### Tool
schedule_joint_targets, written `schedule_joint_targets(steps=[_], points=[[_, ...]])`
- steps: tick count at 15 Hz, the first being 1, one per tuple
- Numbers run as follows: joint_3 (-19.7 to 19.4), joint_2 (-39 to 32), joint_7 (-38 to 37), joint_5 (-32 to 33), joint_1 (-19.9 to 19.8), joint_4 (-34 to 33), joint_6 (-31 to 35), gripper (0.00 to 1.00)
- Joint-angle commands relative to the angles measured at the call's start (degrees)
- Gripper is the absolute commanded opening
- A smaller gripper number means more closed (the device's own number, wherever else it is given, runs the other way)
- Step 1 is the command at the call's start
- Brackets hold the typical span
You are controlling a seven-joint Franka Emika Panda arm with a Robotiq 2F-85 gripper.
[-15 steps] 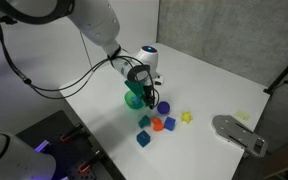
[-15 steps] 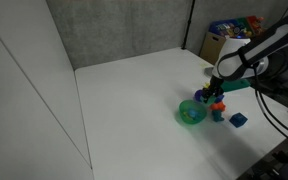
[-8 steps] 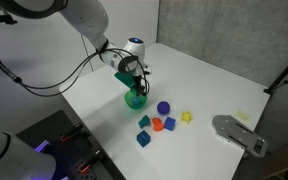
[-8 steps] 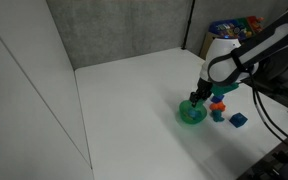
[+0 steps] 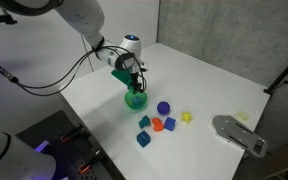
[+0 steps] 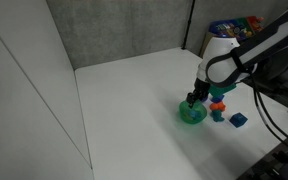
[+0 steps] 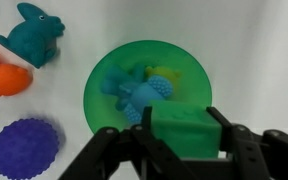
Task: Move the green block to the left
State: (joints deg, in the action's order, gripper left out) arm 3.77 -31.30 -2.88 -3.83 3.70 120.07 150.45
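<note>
In the wrist view the green block (image 7: 184, 130) is a bright-green cube clamped between my gripper's (image 7: 186, 142) two black fingers (image 7: 227, 128). It hangs above the near rim of a round green bowl (image 7: 102, 80) that holds a blue knobbly toy (image 7: 134, 92) and a small yellow-green piece. In both exterior views the gripper (image 5: 134, 82) (image 6: 194, 97) hovers just over the bowl (image 5: 136, 100) (image 6: 192, 114), and the block is too small to make out there.
A purple spiky ball (image 7: 26, 148) (image 5: 163, 108), an orange shape (image 7: 9, 78) (image 5: 156, 125), a teal animal toy (image 7: 34, 35), a teal block (image 5: 143, 139), a blue cube (image 5: 169, 123) and a yellow star (image 5: 187, 117) lie beside the bowl. A grey device (image 5: 239, 133) sits at the table's edge.
The gripper has moved away from the cluster of small shapes, still holding the green block, and now hangs over the green bowl.
</note>
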Motion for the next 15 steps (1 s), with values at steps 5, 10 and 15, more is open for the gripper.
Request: schedule_joint_targets(steps=[5, 10, 15], points=[[2.3, -0.3, 3.6, 0.6, 0.6, -0.1, 0.7, 0.31], [3.6, -0.7, 6.0, 3.9, 4.2, 0.2, 1.7, 0.31], [2.2, -2.6, 5.6, 11.6, 8.8, -0.4, 3.5, 0.31]])
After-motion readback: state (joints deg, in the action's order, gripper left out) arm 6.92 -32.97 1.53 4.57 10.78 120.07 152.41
